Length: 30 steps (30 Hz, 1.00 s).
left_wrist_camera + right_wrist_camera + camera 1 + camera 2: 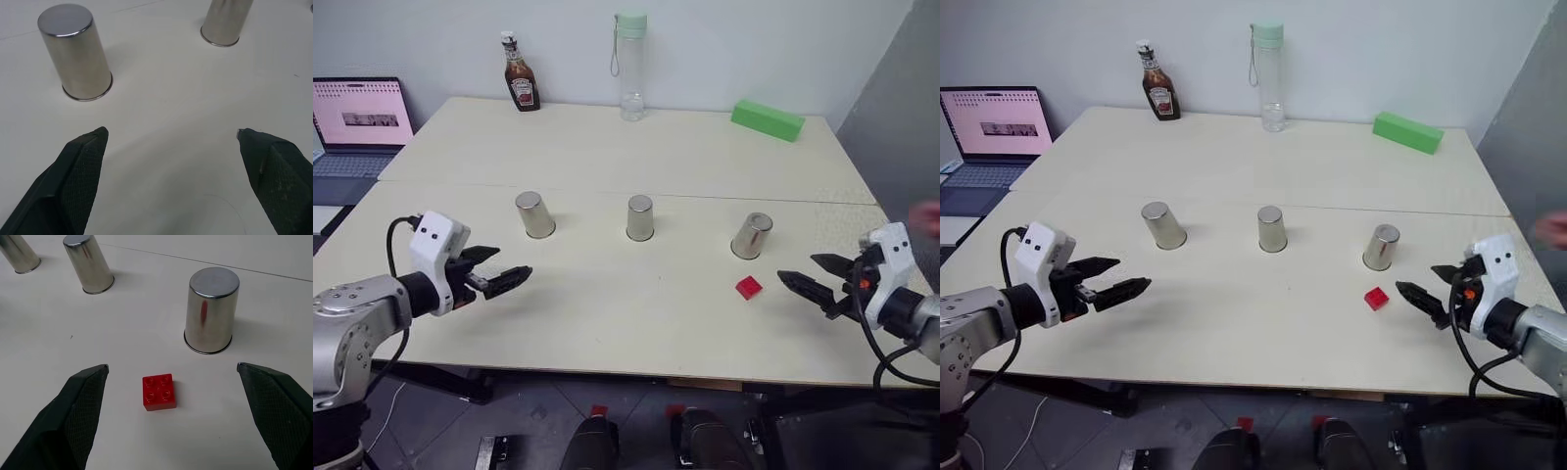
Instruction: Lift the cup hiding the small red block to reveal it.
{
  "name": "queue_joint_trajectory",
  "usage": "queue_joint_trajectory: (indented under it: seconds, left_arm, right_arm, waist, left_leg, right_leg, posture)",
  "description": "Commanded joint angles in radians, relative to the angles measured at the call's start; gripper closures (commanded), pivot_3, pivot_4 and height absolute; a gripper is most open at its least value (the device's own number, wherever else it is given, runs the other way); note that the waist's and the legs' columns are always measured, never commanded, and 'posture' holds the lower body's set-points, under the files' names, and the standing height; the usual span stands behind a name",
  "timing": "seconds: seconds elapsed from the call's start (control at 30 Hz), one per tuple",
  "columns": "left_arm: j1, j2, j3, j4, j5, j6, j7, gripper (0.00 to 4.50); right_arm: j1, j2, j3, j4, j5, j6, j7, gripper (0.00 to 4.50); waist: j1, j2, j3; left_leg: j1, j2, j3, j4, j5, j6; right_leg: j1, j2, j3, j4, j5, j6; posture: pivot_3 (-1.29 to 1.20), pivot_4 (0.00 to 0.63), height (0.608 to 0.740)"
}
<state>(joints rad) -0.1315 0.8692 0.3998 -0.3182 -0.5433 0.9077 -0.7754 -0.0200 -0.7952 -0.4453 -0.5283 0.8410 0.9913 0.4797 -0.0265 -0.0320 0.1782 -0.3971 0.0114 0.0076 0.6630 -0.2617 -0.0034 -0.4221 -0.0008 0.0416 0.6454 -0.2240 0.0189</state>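
Observation:
Three identical steel cups stand upside down in a row across the table: left cup point(535, 214), middle cup point(640, 217), right cup point(751, 236). The small red block point(748, 287) lies uncovered on the table just in front of the right cup point(211, 311), and no cup is over it. My right gripper point(798, 268) is open and hovers to the right of the block point(158, 392), pointing at it. My left gripper point(512, 262) is open and empty, in front of and to the left of the left cup point(76, 52).
A ketchup bottle point(520, 73), a clear bottle with a green lid point(630, 65) and a long green block point(768, 119) stand along the table's far side. A laptop point(360, 122) sits off the left edge. A person's hand point(928, 217) shows at the right edge.

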Motion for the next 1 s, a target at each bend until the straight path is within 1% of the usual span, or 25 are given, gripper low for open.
queue_joint_trajectory:
  seconds: [0.03, 0.13, 0.43, 1.0]
  left_arm:
    - [-0.011, 0.034, 0.035, -0.014, -0.008, -0.018, -0.006, 0.0]
    - [-0.03, 0.036, 0.042, -0.001, -0.022, -0.003, 0.004, 0.0]
    - [-0.013, 0.038, 0.034, -0.014, -0.046, -0.007, -0.005, 0.0]
    - [0.009, 0.051, 0.028, 0.012, -0.034, -0.045, -0.023, 0.0]
  right_arm:
    - [-0.003, -0.025, -0.022, -0.009, 0.003, -0.013, 0.026, 0.03]
    - [-0.009, -0.034, -0.02, 0.007, -0.009, -0.022, 0.031, 0.03]
    - [-0.009, -0.038, -0.025, 0.007, -0.011, -0.025, 0.036, 0.03]
    - [-0.016, -0.044, -0.022, 0.015, -0.023, -0.03, 0.05, 0.03]
  waist:
    - [0.0, 0.0, 0.0]
    - [0.0, 0.0, 0.0]
    - [-0.001, 0.0, 0.0]
    - [-0.001, 0.0, 0.0]
  left_leg:
    - [0.0, 0.0, 0.0, 0.0, 0.0, 0.0]
    - [0.0, 0.0, 0.0, 0.0, 0.0, 0.0]
    - [0.0, 0.0, 0.0, 0.0, 0.0, 0.0]
    - [0.0, 0.0, 0.001, 0.0, 0.0, 0.0]
  right_leg:
    - [0.0, 0.0, 0.0, 0.0, 0.0, 0.0]
    - [0.0, 0.0, 0.0, 0.0, 0.0, 0.0]
    - [0.0, 0.0, 0.0, 0.0, 0.0, 0.0]
    - [0.0, 0.0, 0.0, 0.0, 0.0, 0.0]
  posture:
    - [0.0, 0.15, 0.74]
    - [0.0, 0.15, 0.74]
    - [0.0, 0.15, 0.74]
    - [0.0, 0.15, 0.74]
